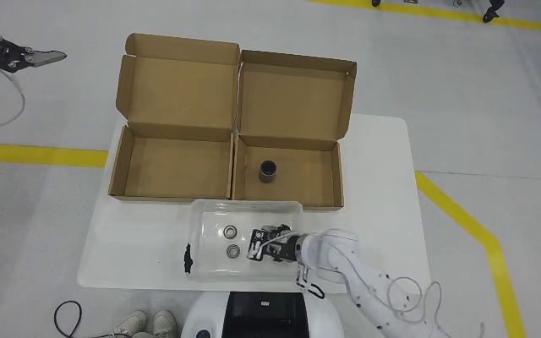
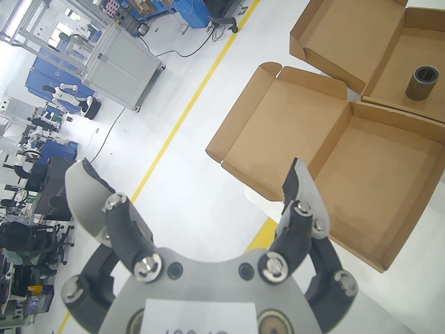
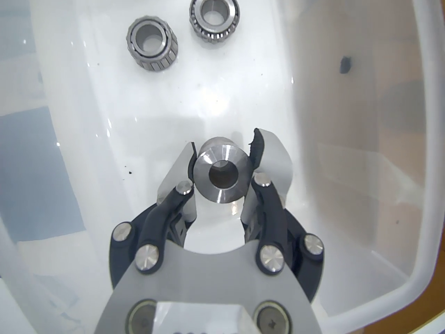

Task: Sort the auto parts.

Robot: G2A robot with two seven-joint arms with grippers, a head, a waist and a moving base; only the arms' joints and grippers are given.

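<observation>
Over the white table (image 1: 380, 169), the top view shows two open boxes side by side: the left cardboard box (image 1: 173, 169) and the right cardboard box (image 1: 304, 182). One dark tube (image 1: 269, 171) stands up in the right one. Nearer the robot sits a clear plastic bin (image 1: 203, 209). One roller bearing (image 1: 228, 230) and a second roller bearing (image 1: 232, 250) lie close together in it. The right gripper (image 1: 258, 245) is down inside the bin, just beside them. The left gripper (image 1: 34, 57) is out over the floor, well apart from the table. From the left wrist view, that gripper's fingers are spread wide with nothing between them, and both boxes and the dark tube show beyond them. From the right wrist view, the right gripper's fingers pinch a shiny metal sleeve (image 3: 220, 175) by its sides, with its hole facing the camera. I cannot tell if it is touching the bin floor. Both bearings lie farther along the bin floor, apart from the fingers. I think the job is only partly done: one part is sorted, the sleeve is being picked, and the two bearings wait their turn.
</observation>
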